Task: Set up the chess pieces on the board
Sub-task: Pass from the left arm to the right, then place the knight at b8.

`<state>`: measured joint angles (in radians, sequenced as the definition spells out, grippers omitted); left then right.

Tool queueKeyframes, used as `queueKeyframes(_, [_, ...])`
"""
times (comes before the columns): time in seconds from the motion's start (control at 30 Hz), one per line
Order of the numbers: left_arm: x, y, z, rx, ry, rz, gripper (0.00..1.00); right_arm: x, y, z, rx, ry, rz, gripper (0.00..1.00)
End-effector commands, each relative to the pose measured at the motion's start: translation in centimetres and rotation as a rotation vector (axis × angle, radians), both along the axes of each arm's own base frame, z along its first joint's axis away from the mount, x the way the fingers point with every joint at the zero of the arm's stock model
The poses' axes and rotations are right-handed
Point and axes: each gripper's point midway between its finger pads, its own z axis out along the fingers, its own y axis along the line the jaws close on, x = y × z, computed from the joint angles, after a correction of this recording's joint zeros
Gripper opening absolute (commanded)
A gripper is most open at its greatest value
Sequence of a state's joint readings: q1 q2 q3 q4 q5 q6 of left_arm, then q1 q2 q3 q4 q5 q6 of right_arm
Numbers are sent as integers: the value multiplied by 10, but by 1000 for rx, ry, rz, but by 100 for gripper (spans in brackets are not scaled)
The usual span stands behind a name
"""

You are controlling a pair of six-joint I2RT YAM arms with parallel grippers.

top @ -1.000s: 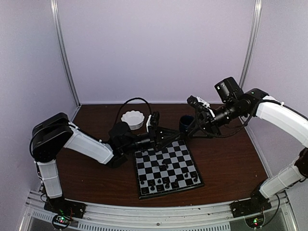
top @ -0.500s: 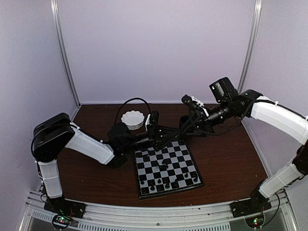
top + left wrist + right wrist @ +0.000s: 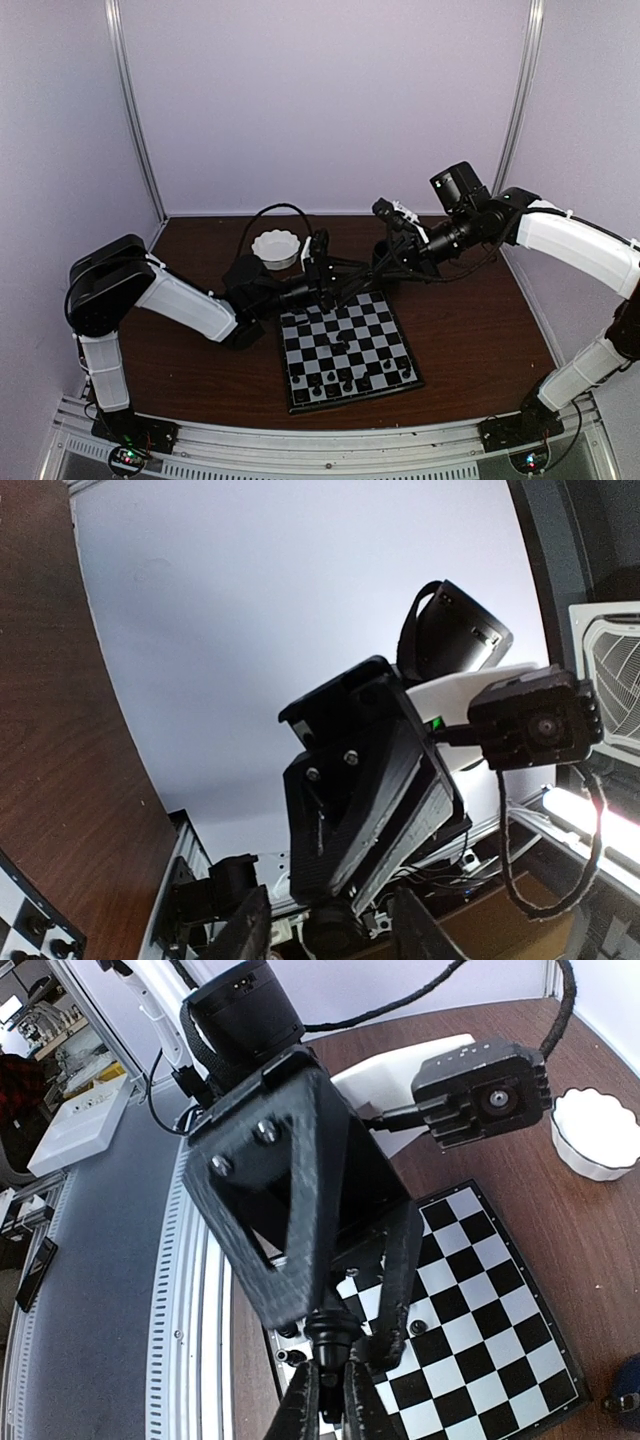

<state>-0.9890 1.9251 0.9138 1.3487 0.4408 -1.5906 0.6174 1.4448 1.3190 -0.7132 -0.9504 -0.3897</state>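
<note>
Two-claw handover: right claw (image 3: 330, 1380) clenched on tiny black chess piece (image 3: 330, 1332), left claw (image 3: 332, 900) released; next, probably set it on black-and-white checked board (image 3: 480, 1300).

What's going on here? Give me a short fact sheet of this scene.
Board: black-and-white checked chessboard, flat on the brown wooden table
Pieces set: small black chess pieces along its near rows
Left gripper: open, facing the right one
Right gripper: shut on a single black chess piece, near the board's far edge
Nearby: white scalloped bowl, beyond the board
</note>
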Motion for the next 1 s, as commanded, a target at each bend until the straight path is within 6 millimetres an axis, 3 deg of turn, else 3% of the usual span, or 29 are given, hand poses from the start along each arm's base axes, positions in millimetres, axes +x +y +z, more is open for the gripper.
queueKeyframes(0.0, [8,7,-9,-7,-9,32,96,-2,-9,-1,-60,-54,-4,1])
queueKeyframes(0.23, [35,30,-55,256,-11,72,98,-14,-49,-34,-307,-149,35,1])
queueKeyframes(0.4, [58,63,-72,688,-164,133,98,-36,-62,-65,-436,-145,89,1])
queueKeyframes(0.53, [84,110,-41,1134,-420,243,98,-57,-63,-97,-566,-185,178,1])
queueKeyframes(0.7, [125,184,-24,1591,-597,472,98,-71,-60,-128,-705,-278,272,1])
queueKeyframes(0.8, [142,218,-23,1728,-556,610,98,-73,-54,-138,-750,-290,299,2])
queueKeyframes(0.97, [146,231,-27,1592,-488,618,93,-76,-49,-154,-858,-341,355,1])
